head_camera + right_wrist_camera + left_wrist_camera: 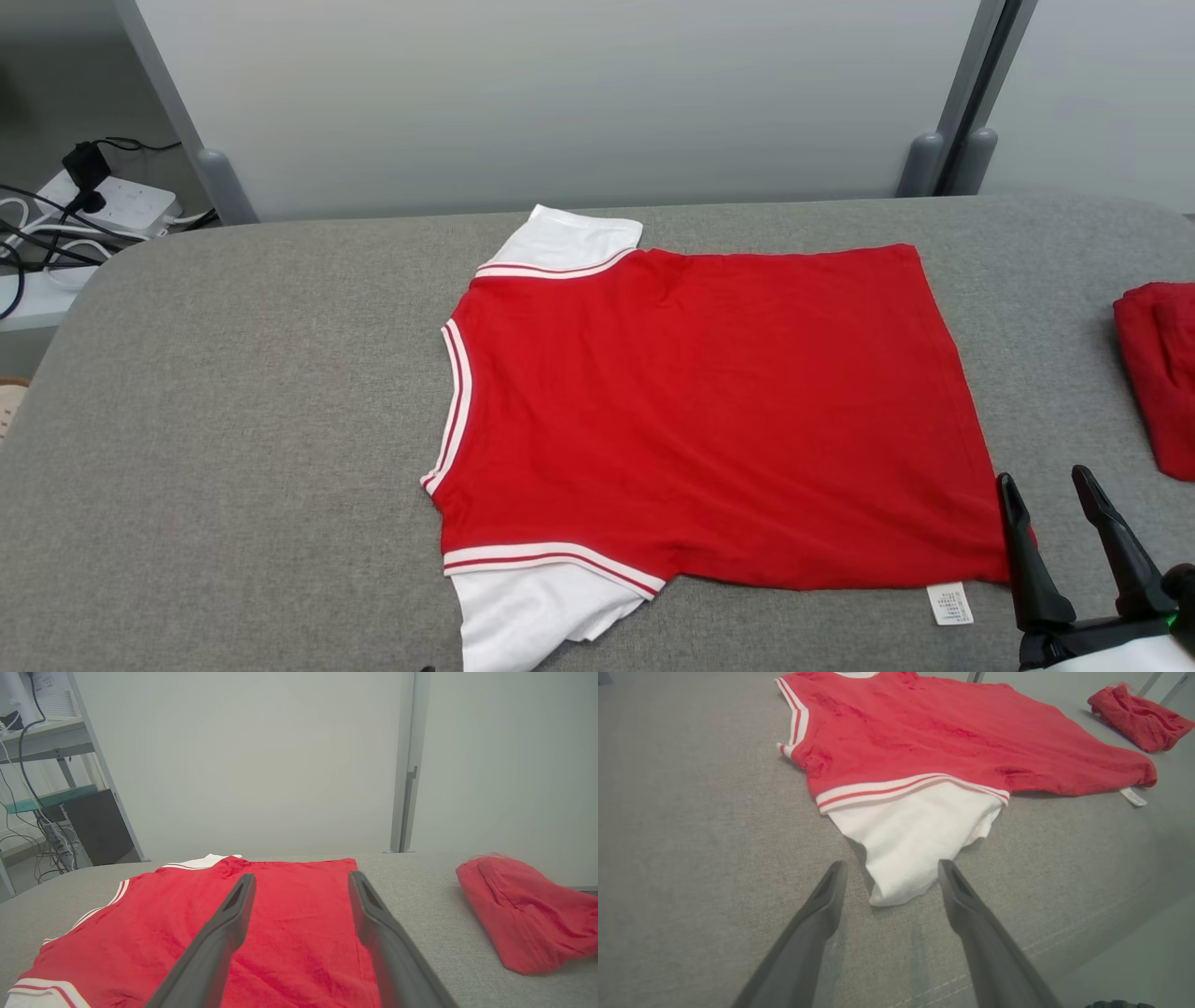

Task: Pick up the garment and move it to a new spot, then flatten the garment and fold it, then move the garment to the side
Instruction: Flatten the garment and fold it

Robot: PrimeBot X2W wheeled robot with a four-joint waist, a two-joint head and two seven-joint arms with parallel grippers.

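Observation:
A red T-shirt [709, 411] with white sleeves and striped trim lies spread flat on the grey table, collar to the left, hem to the right. Its near white sleeve [920, 840] lies just ahead of my left gripper [892, 870], which is open and low over the table. At the shirt's near right hem corner stands my right gripper [1046, 485], also open and empty, beside a small white care label [949, 603]. From the right wrist view the red shirt [299, 933] spreads out under and beyond that gripper's fingers [236, 914].
A second red garment [1162, 373] lies bunched at the table's right edge, also seen as a red bundle [528, 914] to the right. A power strip and cables [103, 201] sit off the table's far left. Grey panels stand behind the table.

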